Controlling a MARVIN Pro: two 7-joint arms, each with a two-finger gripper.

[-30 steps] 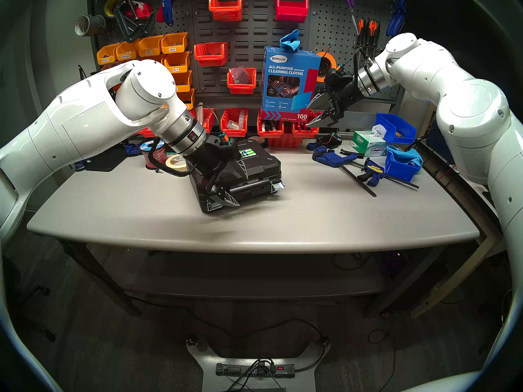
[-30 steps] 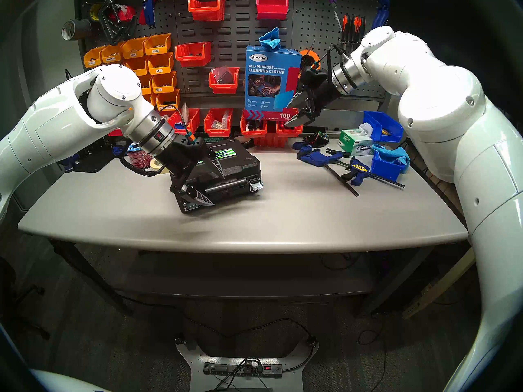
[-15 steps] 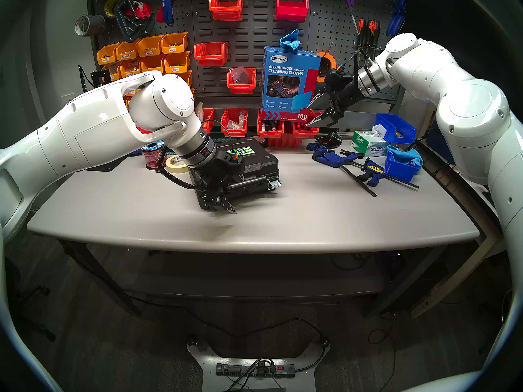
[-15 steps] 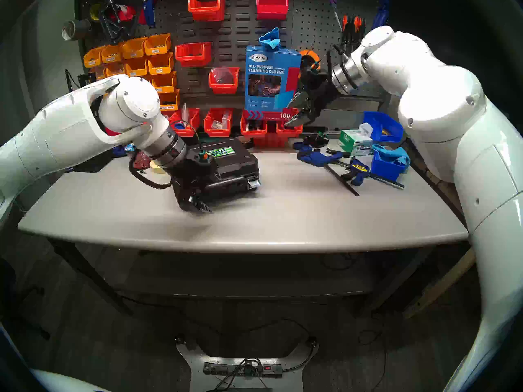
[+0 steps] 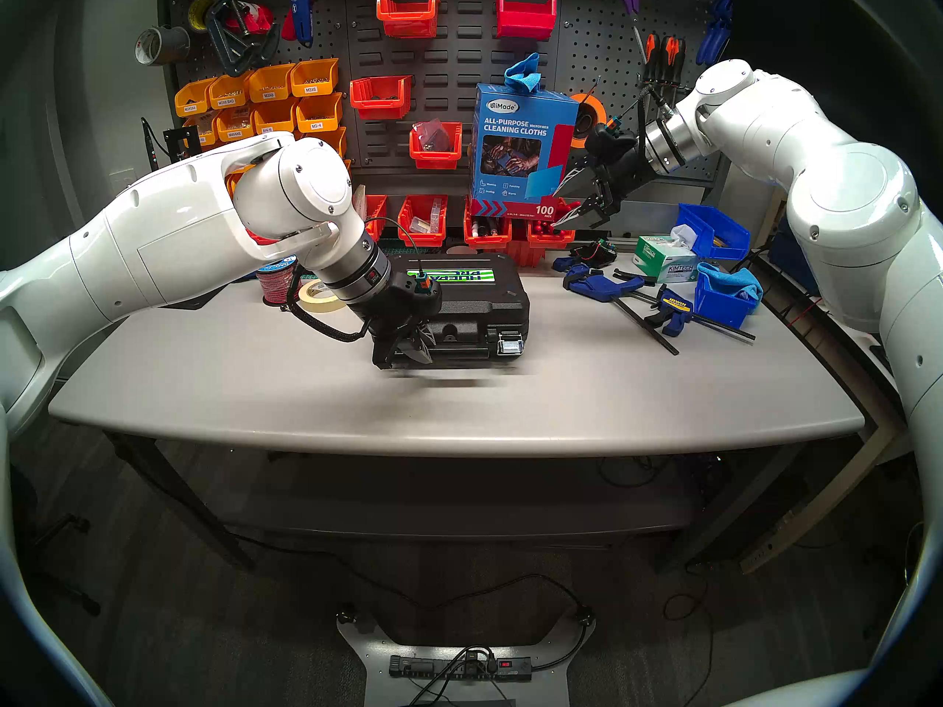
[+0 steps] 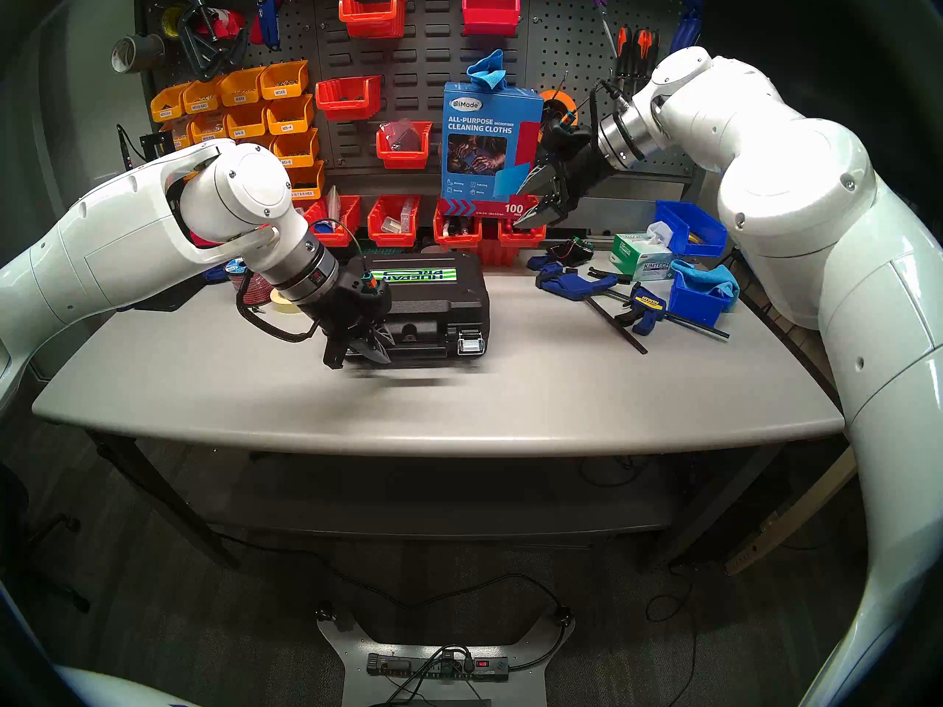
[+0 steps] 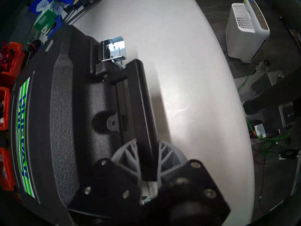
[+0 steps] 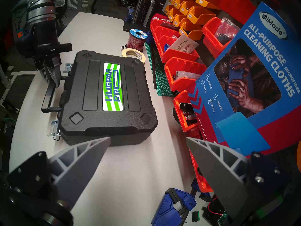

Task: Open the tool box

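Note:
The black tool box (image 5: 474,303) lies flat on the grey table (image 5: 306,384), lid shut, striped label (image 5: 449,275) on top, front side facing me. My left gripper (image 5: 416,351) is shut on the left end of its black bar handle (image 7: 143,98). In the left wrist view the fingers (image 7: 171,155) sit on either side of the bar. A silver latch (image 5: 510,342) shows at the front right; the other latch (image 8: 68,68) is beside my left gripper (image 8: 52,77). My right gripper (image 5: 556,210) is open and empty, held high behind and right of the tool box (image 8: 94,90).
A blue cleaning-cloths box (image 5: 520,150) stands on red bins (image 5: 423,221) right behind the case. Blue bar clamps (image 5: 602,285), a Kimtech tissue box (image 5: 663,259) and blue bins (image 5: 724,292) lie at the right. A tape roll (image 5: 319,292) and wire spool (image 5: 275,282) sit at the left.
My left gripper went from open over the case's front left corner to shut on the handle. The case has swung round from askew to square with the table's front. The right arm is still.

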